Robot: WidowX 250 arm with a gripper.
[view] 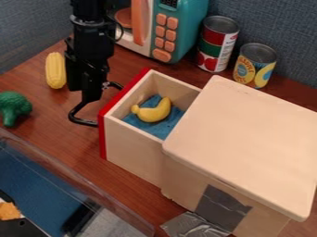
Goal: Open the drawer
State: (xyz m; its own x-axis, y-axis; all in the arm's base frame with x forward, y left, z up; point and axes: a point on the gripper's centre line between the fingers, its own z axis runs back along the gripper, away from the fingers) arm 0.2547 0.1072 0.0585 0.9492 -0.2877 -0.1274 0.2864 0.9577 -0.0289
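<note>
The black gripper [91, 95] hangs down at the left of the drawer [133, 150], at the black handle on its red front [102, 136]. It overlaps the handle [80, 121] in the view, and part of the handle is hidden behind it. The drawer stands pulled out to the left from the pale wooden box [244, 143]. Inside the drawer a yellow banana [153, 111] lies on blue cloth [137, 121].
Yellow corn [55, 70] and green broccoli [12, 107] lie at the left. A teal toy microwave [186, 28] and two cans [217, 44] [254, 65] stand at the back. A clear-walled tray [46, 178] is at the lower left. Grey tape [223, 208] is on the box's side.
</note>
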